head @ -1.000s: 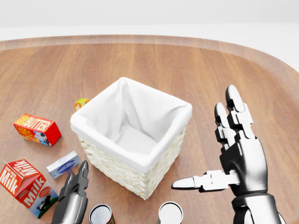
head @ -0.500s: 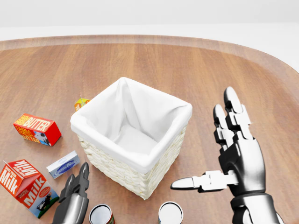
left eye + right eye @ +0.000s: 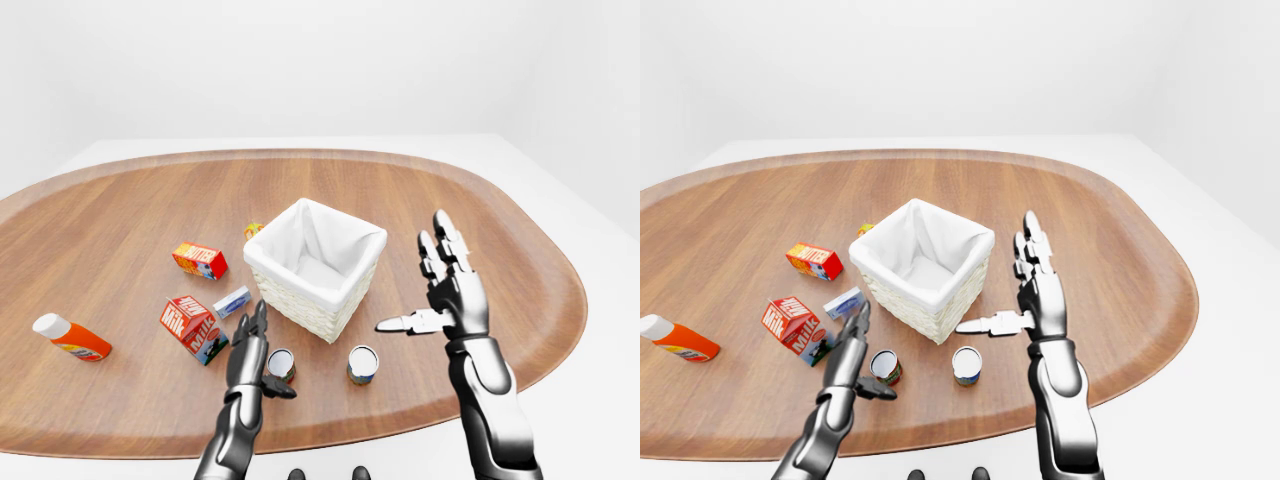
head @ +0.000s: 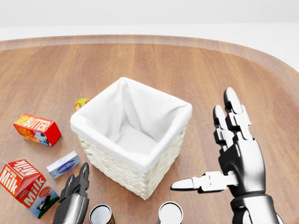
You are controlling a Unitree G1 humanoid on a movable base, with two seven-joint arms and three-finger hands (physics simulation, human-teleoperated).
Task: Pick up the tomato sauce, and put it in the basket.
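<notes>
A broad oval wooden table (image 3: pixel 480 200) with a raised rim fills the left-eye view; around its edges lie a plain white floor (image 3: pixel 590 190) and white walls (image 3: pixel 300 60) under even, soft light

Table (image 3: pixel 480 200): brown wood grain, lighter rim. Basket (image 4: pixel 154 175): cream woven wicker, plain white cloth liner. Butter box (image 4: pixel 36 129): red-orange, yellow lettering. Milk carton (image 4: pixel 25 185): red and white, white "Milk" lettering. Small box (image 4: pixel 63 164) near the basket: pale blue-white, blue label. Bottle (image 3: pixel 70 337) far left: orange, white cap. Two cans (image 3: pixel 362 364): silvery tops, left one red-sided. Right hand (image 4: pixel 236 158): glossy silver and black; left hand: dull dark grey.
</notes>
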